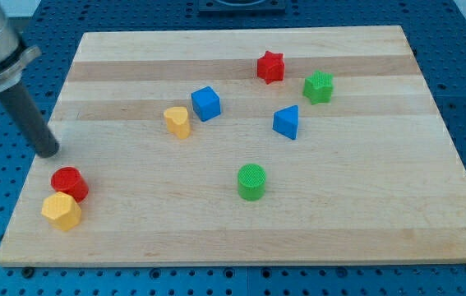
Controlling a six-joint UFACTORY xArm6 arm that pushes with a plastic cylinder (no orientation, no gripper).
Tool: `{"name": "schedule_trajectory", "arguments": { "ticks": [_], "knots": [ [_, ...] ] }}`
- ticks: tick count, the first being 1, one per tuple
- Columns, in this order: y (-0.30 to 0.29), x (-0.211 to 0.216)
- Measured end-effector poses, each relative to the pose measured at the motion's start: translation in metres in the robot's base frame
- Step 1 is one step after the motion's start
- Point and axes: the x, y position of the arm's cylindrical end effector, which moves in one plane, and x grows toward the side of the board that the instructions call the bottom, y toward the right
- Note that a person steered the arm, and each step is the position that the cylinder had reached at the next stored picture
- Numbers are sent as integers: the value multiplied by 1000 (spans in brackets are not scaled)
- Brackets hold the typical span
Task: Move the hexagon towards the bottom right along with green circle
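The yellow hexagon (61,211) lies near the board's bottom-left corner, touching a red circle (69,182) just above it. The green circle (251,181) stands near the board's middle, toward the view's bottom. My tip (49,152) is at the board's left edge, a little above and left of the red circle and apart from it. The rod rises from it toward the view's top left.
A yellow block (177,121) and a blue cube (205,104) sit left of centre. A blue triangle (286,122), a red star (270,67) and a green star (318,86) sit at the upper right. The wooden board (364,205) lies on a blue pegboard table.
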Motion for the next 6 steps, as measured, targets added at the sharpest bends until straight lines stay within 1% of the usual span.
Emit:
{"name": "schedule_trajectory", "arguments": {
  "ticks": [2,3,4,5,6],
  "knots": [
    [11,64],
    [35,87],
    [57,98],
    [61,112],
    [87,114]
  ]
}}
